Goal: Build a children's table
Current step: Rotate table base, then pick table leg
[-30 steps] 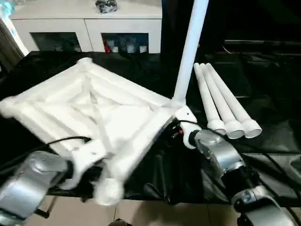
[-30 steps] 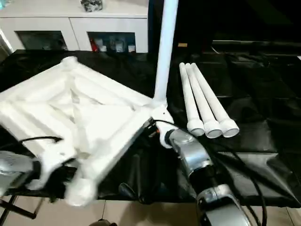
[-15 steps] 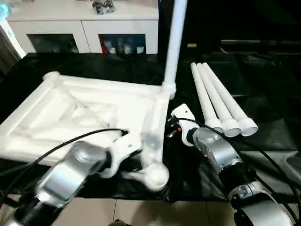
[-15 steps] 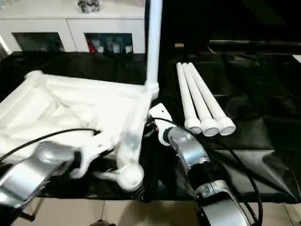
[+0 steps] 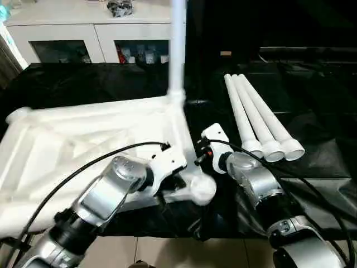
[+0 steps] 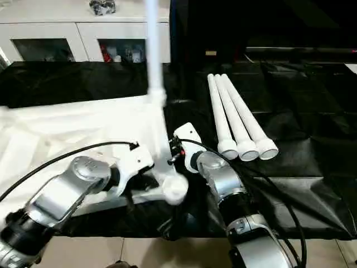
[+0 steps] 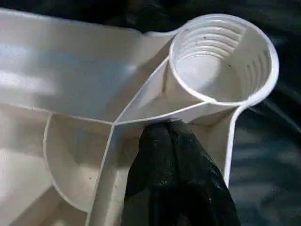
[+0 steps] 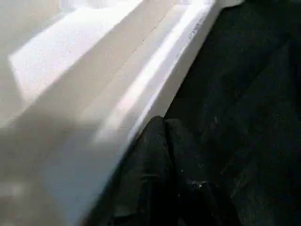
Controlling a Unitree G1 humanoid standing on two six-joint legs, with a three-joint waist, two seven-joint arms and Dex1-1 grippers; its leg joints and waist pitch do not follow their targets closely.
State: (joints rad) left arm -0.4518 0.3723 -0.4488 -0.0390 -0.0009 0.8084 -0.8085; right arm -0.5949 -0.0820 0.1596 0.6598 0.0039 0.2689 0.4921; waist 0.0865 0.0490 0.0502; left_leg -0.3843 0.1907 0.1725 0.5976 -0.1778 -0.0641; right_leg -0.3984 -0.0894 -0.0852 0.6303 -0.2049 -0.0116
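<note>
The white tabletop [image 5: 83, 139] lies upside down on the black-covered table, ribs facing up. One white leg [image 5: 177, 50] stands upright in its far right corner socket. Three loose legs [image 5: 259, 114] lie side by side to the right. My left gripper [image 7: 169, 136] is shut on a rib right beside the empty threaded socket [image 7: 221, 56] at the near right corner [image 5: 202, 188]. My right gripper [image 8: 164, 127] is shut, its black fingers [image 5: 196, 159] lying on the cloth against the tabletop's right edge.
A black cloth [image 5: 318, 162] covers the work table, whose front edge runs just below the tabletop. Behind it stands a white cabinet [image 5: 95, 28] with glass doors. Cables loop over both silver forearms.
The tabletop has turned from a diamond position to lie square with the table edge. My left gripper swung right with the near corner, and the upright leg shifted left. The right gripper hardly moved.
</note>
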